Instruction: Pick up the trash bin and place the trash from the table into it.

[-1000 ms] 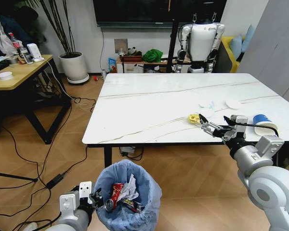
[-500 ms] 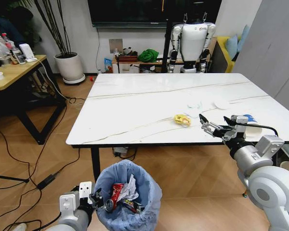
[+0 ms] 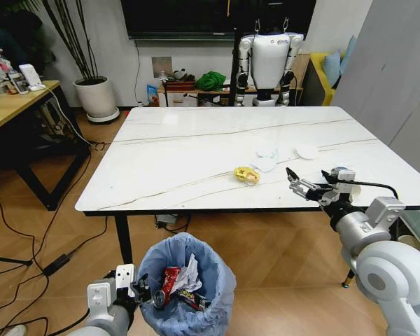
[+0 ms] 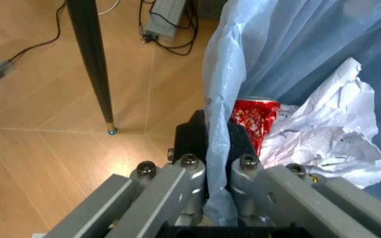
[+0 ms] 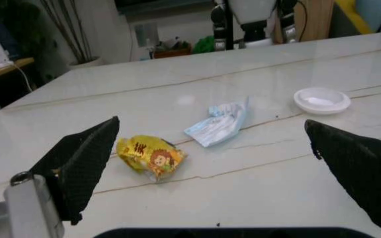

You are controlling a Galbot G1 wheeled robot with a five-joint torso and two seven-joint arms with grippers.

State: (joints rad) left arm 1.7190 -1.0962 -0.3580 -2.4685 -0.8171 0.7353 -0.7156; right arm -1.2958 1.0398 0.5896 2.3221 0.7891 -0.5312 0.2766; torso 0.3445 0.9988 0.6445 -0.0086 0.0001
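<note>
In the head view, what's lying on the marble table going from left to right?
Yellow wrapper → crumpled tissue → white round lid → right gripper with jaws open at the table's near edge.

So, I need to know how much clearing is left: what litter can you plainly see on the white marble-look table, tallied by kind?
Yellow crinkled wrapper: 1
Pale blue-white crumpled wrapper or tissue: 1
White round lid: 1
Total: 3 pieces plainly seen on the white marble-look table
</note>
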